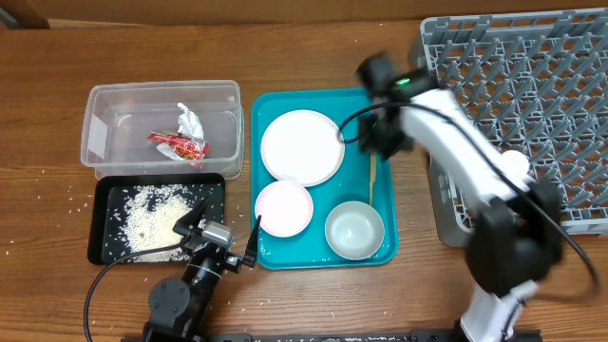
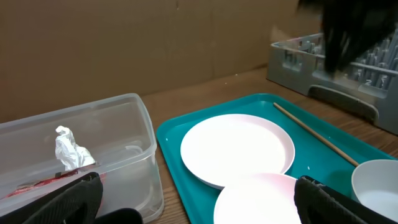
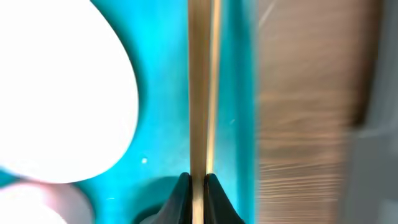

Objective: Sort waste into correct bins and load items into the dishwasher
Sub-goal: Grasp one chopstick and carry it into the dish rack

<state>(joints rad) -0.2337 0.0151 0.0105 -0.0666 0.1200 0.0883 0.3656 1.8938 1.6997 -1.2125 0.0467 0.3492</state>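
Right hand [image 3: 198, 186] is clamped on one chopstick [image 3: 200, 87] near one end, along the teal tray [image 3: 168, 93] beside the plate [image 3: 62, 93], and left hand [image 2: 198, 202] is spread empty; such an end-grip risks the stick slipping or swinging in transit to the dish rack [image 1: 532, 95].

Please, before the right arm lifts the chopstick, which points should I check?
1. Right tool shut on a thin light wooden chopstick: ok.
2. One stick in the grip: ok.
3. Chopstick lifted off the teal plastic tray: cannot tell.
4. Round white plate apart from chopsticks: ok.
5. Left tool, open, away from the way to the large grey plastic dish rack: ok.
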